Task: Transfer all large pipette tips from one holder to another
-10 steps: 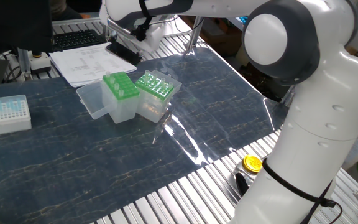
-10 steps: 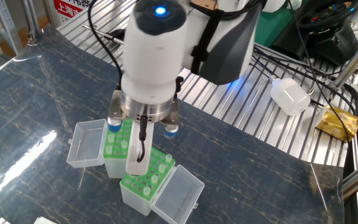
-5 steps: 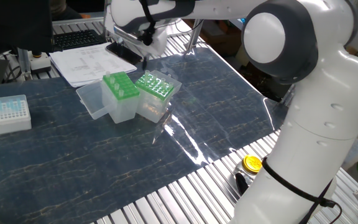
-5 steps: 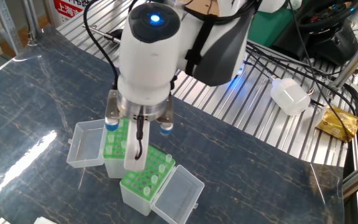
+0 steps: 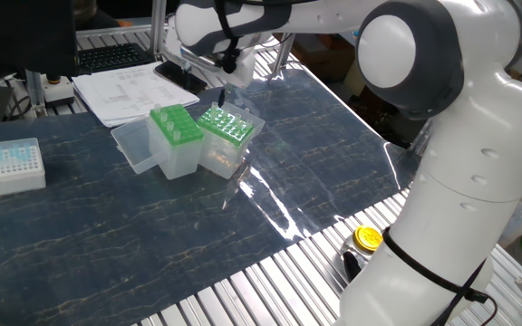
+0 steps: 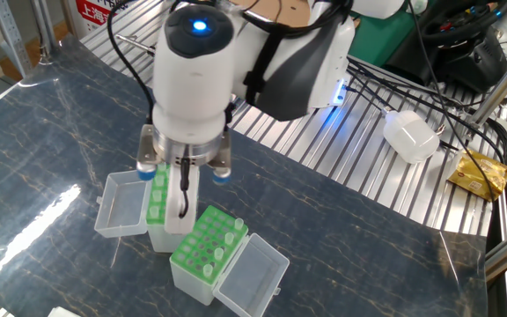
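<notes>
The large pipette tips (image 6: 224, 239) are standing upright in a green-topped holder (image 6: 202, 255) with its clear lid (image 6: 252, 274) hanging open at 4 o'clock; only a few collars are showing above the green grid. A second green-topped holder (image 5: 175, 126) is sitting touching it, its own clear lid (image 6: 121, 204) lying open at 9 o'clock in the other fixed view. That second holder is mostly hidden there by the arm.

The gripper (image 6: 181, 195) is hanging directly above the second holder, wrist pointing straight down, a dark cable looping in front of it. Whether its fingers are apart or pinched on anything cannot be told.

Both holders are resting on a dark marbled mat (image 5: 315, 154). At 9 o'clock from them in one fixed view, well apart, a small white box (image 5: 9, 167) of bluish tips is sitting. A yellow-capped item (image 5: 368, 238) is lying at 4 o'clock beside the robot base.
</notes>
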Controlling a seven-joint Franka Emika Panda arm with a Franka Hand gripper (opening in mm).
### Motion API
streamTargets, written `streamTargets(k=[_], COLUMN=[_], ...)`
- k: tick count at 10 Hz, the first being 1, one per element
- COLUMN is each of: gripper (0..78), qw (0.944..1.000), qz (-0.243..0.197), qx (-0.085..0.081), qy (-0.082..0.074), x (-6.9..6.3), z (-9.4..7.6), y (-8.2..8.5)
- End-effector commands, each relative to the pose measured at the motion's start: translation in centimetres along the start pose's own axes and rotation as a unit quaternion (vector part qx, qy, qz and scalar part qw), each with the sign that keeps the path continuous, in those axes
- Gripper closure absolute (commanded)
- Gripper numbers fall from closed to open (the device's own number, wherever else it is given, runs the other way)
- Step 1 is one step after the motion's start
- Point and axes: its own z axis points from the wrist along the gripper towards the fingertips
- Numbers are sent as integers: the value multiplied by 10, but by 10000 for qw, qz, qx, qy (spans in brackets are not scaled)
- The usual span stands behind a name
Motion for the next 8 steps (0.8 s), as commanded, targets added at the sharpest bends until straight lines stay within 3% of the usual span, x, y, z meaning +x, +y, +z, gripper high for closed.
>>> streamTargets(k=[1,8], gripper=[1,1], qw=[9999,9999], qz=[-75,13], qx=[-79,-104], qy=[76,73], x=[-6,1], z=[6,20], y=[-9,-12])
